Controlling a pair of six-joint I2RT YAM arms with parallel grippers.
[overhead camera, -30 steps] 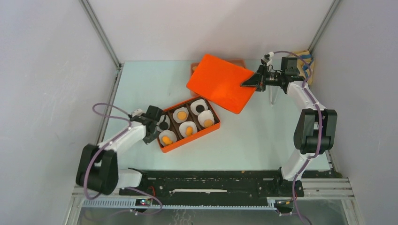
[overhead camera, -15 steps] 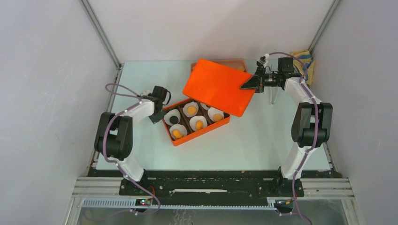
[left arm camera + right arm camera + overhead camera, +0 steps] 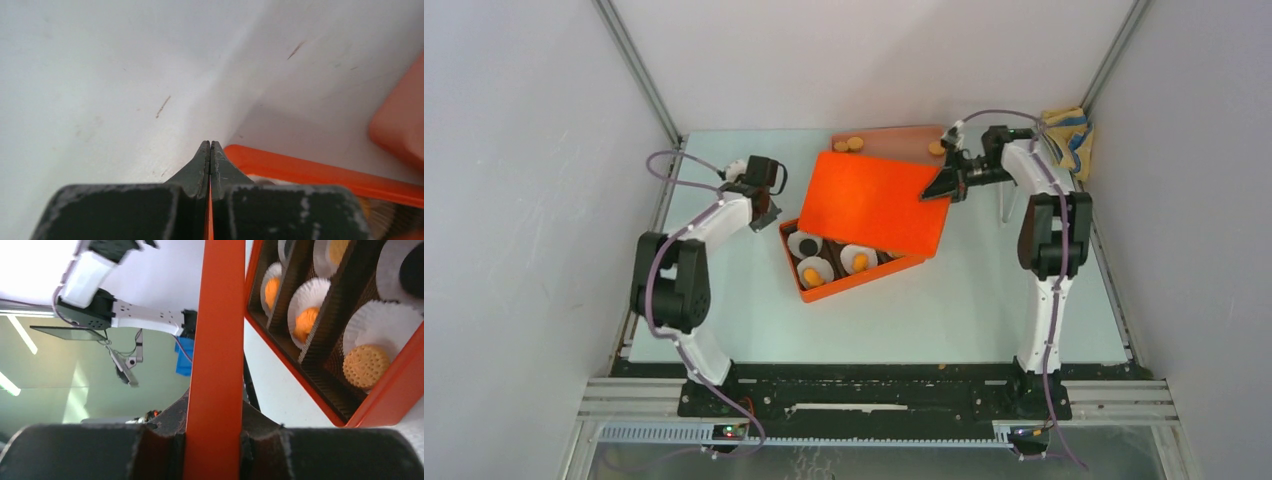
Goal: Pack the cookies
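Observation:
The orange box (image 3: 864, 281) sits mid-table with white paper cups holding the cookies, orange ones (image 3: 813, 276) and a black one (image 3: 807, 243). My right gripper (image 3: 939, 186) is shut on the edge of the orange lid (image 3: 872, 200), which hangs tilted over the box's back half. In the right wrist view the lid edge (image 3: 216, 330) runs between the fingers of the right gripper (image 3: 212, 412), with the box (image 3: 387, 400) and an orange cookie (image 3: 366, 365) beyond. My left gripper (image 3: 771, 217) is shut and empty at the box's left corner; in the left wrist view the gripper (image 3: 210, 146) has the box rim (image 3: 320, 172) just to its right.
A brown tray (image 3: 894, 136) at the back holds loose orange cookies (image 3: 849, 145). A yellow and blue cloth (image 3: 1064, 128) lies at the back right corner. A thin metal stand (image 3: 1005, 206) is beside the right arm. Frame posts line both walls.
The right gripper has carried the lid left and down over the box's back half. The box has shifted right. The left arm has swung back and its gripper now sits at the box's left corner.

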